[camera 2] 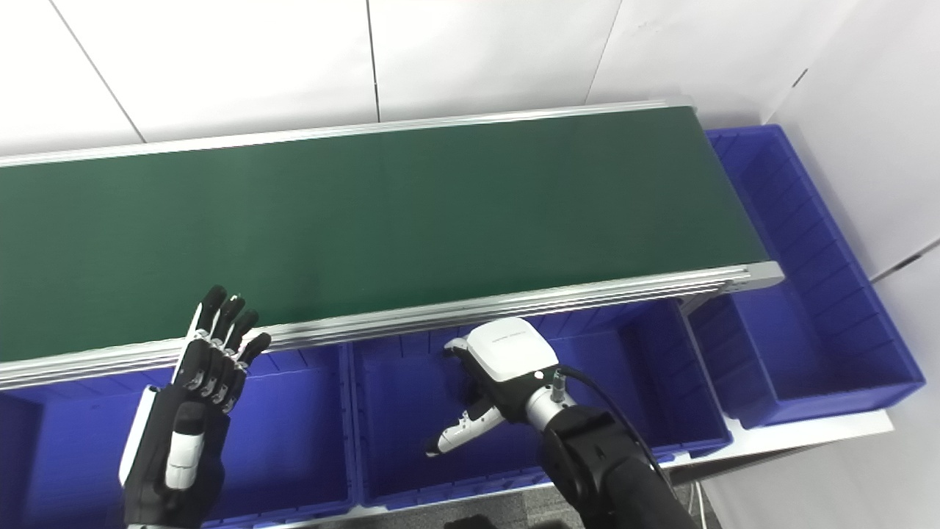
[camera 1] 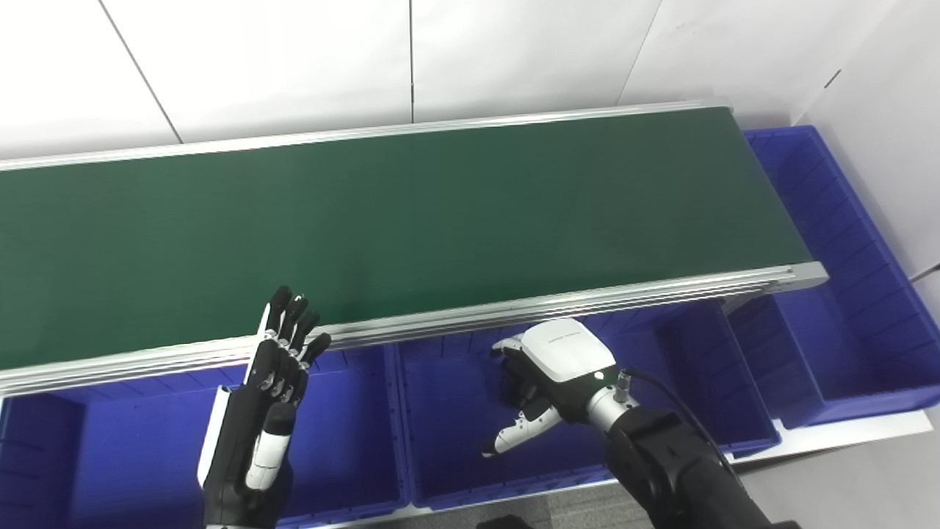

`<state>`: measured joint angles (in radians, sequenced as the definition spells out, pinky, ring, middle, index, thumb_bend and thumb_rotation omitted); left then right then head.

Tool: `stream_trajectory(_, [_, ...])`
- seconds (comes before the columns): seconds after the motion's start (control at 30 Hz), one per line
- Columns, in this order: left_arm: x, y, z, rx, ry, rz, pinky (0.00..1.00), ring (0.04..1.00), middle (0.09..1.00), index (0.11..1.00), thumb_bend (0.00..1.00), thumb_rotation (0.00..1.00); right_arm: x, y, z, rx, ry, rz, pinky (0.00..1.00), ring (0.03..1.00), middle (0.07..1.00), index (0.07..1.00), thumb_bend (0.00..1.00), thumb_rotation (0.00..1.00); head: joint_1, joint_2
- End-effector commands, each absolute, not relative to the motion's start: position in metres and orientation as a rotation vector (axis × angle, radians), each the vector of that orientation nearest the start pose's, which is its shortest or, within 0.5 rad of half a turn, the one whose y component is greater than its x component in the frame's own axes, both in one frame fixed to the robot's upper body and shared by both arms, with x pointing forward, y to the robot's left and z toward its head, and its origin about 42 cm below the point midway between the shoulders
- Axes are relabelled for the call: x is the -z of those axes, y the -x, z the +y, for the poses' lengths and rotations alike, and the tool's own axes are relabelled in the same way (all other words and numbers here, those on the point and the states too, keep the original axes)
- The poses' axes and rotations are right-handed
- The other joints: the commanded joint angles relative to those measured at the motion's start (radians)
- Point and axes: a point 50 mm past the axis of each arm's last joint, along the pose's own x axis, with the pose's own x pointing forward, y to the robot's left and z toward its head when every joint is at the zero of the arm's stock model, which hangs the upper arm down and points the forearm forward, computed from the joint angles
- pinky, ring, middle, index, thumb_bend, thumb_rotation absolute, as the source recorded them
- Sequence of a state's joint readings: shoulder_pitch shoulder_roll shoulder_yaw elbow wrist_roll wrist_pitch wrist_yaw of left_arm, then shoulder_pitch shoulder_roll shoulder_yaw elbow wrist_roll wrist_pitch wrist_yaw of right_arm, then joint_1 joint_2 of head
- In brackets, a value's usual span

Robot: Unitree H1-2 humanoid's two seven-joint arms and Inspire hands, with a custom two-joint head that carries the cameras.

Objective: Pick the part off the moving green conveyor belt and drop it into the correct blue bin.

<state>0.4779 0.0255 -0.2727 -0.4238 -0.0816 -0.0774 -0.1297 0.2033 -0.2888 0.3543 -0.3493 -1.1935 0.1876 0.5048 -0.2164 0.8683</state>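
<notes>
Currently my left hand (camera 1: 264,397) is raised upright near the front rail of the green conveyor belt (camera 1: 382,213), fingers (camera 1: 294,323) extended and slightly apart, holding nothing. My right hand (camera 1: 547,375) hangs palm down over the middle blue bin (camera 1: 440,411), thumb stretched out; its fingers curl underneath, and I cannot tell whether they enclose anything. No part is visible to me on the belt surface. Another blue bin (camera 1: 844,308) sits at the belt's right end

Left robot hand (camera 1: 257,411) upright, right robot hand (camera 1: 547,382) palm-down.
</notes>
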Motion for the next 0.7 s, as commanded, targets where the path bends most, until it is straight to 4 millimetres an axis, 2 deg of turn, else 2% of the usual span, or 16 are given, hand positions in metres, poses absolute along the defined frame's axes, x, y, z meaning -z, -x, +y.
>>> stream_trajectory(0.0, [-0.130, -0.128, 0.162, 0.269, 0.141, -0.092, 0.90, 0.966, 0.986, 1.000, 0.92, 0.85, -0.120, -0.193, -0.208, -0.522, 1.329, 0.163, 0.66, 0.750, 0.829, 0.826, 1.00, 0.80, 0.012, -0.005])
stream_trajectory(0.03, [-0.130, -0.127, 0.162, 0.268, 0.141, -0.090, 0.90, 0.966, 0.984, 1.000, 0.92, 0.85, -0.127, -0.190, -0.208, -0.517, 1.298, 0.148, 0.65, 0.748, 0.827, 0.826, 1.00, 0.82, 0.014, -0.006])
stream_trajectory(0.1, [-0.129, -0.127, 0.162, 0.268, 0.141, -0.085, 0.90, 0.965, 0.980, 1.000, 0.93, 0.86, -0.145, -0.182, -0.205, -0.503, 1.230, 0.094, 0.60, 0.729, 0.818, 0.820, 0.96, 0.96, 0.023, -0.013])
stream_trajectory(0.23, [-0.125, -0.125, 0.162, 0.272, 0.129, -0.080, 0.90, 0.969, 0.981, 1.000, 0.93, 0.86, -0.181, -0.162, -0.198, -0.433, 0.964, -0.050, 0.57, 0.724, 0.813, 0.811, 0.83, 1.00, 0.044, -0.039])
stream_trajectory(0.33, [-0.122, -0.123, 0.162, 0.282, 0.119, -0.077, 0.91, 0.978, 0.992, 1.000, 0.92, 0.86, -0.193, -0.146, -0.192, -0.330, 0.700, -0.105, 0.60, 0.742, 0.819, 0.810, 0.78, 1.00, 0.055, -0.056])
stream_trajectory(0.5, [-0.117, -0.118, 0.160, 0.288, 0.111, -0.069, 0.91, 0.975, 0.991, 1.000, 0.92, 0.86, -0.186, -0.128, -0.191, -0.210, 0.318, -0.136, 0.65, 0.758, 0.833, 0.822, 0.78, 1.00, 0.116, -0.092])
stream_trajectory(0.6, [-0.113, -0.116, 0.156, 0.287, 0.114, -0.065, 0.91, 0.965, 0.981, 1.000, 0.95, 0.85, -0.172, -0.128, -0.196, -0.164, 0.097, -0.119, 0.71, 0.788, 0.845, 0.850, 0.78, 0.99, 0.151, -0.118])
stream_trajectory(0.67, [-0.110, -0.114, 0.153, 0.290, 0.114, -0.068, 0.89, 0.960, 0.978, 1.000, 0.97, 0.84, -0.159, -0.128, -0.201, -0.124, 0.022, -0.109, 0.74, 0.790, 0.858, 0.862, 0.82, 1.00, 0.166, -0.134])
